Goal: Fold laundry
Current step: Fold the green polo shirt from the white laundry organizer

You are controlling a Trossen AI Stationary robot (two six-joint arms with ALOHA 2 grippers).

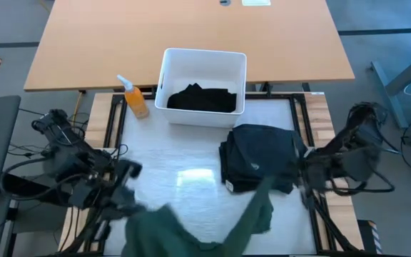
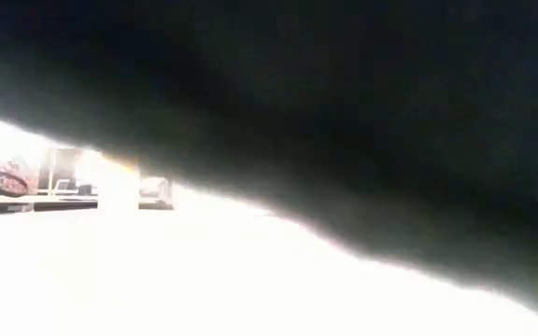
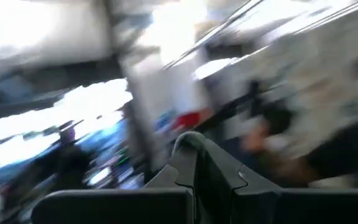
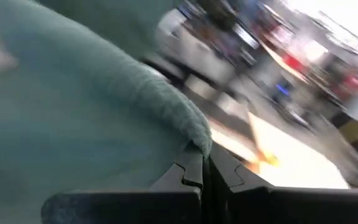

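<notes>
across the white table [image 1: 191, 178] we have the green garment [image 1: 191, 228] stretched at the near edge between both arms, sagging in the middle. beside it, toward the right, sits a folded dark stack [image 1: 259, 157], and behind that the bin [image 1: 204, 61] holds a black piece [image 1: 202, 98]. we judge this to be the spreading step: the green garment is lifted, not yet laid flat. our left gripper [image 3: 194, 165] is clamped shut on a fold of green cloth. our right gripper [image 4: 207, 168] is pinched closed on another green edge. next we would need to pull the cloth taut and lower it flat onto bare table, clear of the stack, before any fold. an orange bottle [image 1: 134, 98] stands left of the bin.
</notes>
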